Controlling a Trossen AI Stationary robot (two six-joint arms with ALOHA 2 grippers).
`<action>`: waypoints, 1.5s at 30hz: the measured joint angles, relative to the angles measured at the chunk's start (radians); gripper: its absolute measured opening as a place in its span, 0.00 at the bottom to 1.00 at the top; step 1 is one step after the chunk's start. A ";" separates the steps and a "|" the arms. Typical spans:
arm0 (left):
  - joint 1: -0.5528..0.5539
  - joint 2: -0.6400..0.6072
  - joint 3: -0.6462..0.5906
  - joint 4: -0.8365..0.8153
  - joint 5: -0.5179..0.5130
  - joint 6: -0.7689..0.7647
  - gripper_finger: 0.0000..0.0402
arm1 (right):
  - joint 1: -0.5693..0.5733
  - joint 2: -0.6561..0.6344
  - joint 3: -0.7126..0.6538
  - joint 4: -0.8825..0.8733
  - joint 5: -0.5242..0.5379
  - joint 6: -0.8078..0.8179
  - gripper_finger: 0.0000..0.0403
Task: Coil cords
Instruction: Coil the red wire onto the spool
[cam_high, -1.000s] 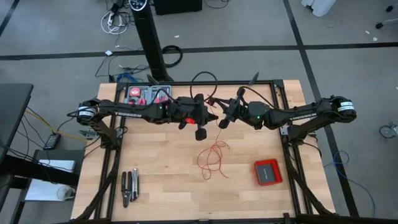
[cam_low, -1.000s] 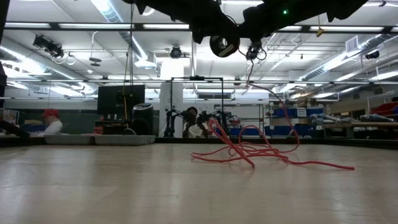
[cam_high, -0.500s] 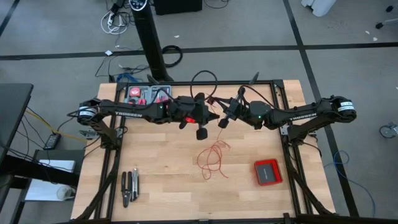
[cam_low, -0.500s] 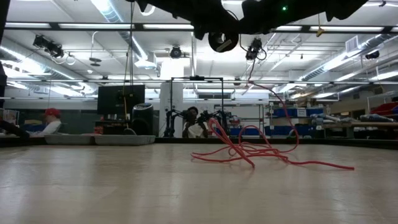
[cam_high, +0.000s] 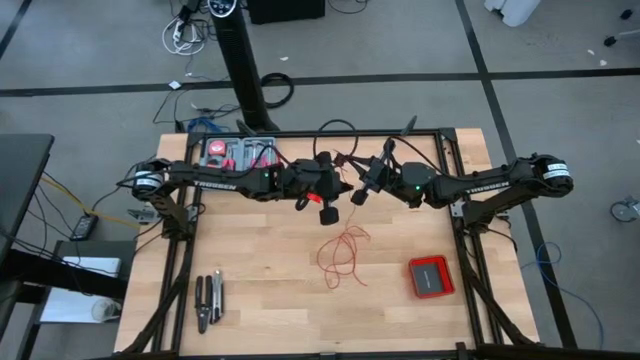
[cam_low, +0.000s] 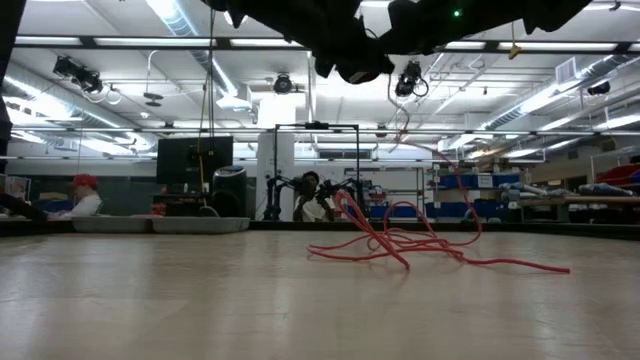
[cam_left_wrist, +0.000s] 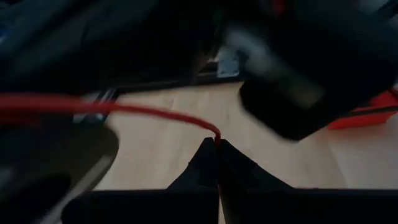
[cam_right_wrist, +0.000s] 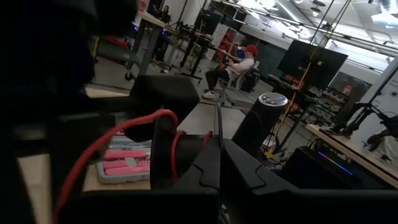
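Here the thin red wire (cam_high: 343, 252) trails in loose loops below both clamped grippers, left (cam_high: 338, 190) pinching it, right (cam_high: 362, 186) closed beside.

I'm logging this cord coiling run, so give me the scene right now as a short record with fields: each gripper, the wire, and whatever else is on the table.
left gripper: shut on the red wire, raised over the table's far middle
right gripper: shut on the red wire, close beside the left one
red wire: mostly a loose squiggly pile on the table, one strand rising to the grippers
red box: flat on the table, right of the pile
pliers: near left corner
pink tool case: far left edge
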 joint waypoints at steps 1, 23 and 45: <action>0.001 0.000 -0.004 -0.004 -0.013 0.000 0.00 | 0.002 0.000 0.000 -0.001 -0.001 -0.002 0.00; -0.001 0.000 -0.035 -0.099 -0.130 0.056 0.01 | 0.014 -0.010 0.000 -0.011 0.036 -0.030 0.00; 0.042 0.000 -0.035 -0.056 -0.190 0.101 0.01 | 0.008 -0.010 0.000 -0.028 -0.019 0.002 0.00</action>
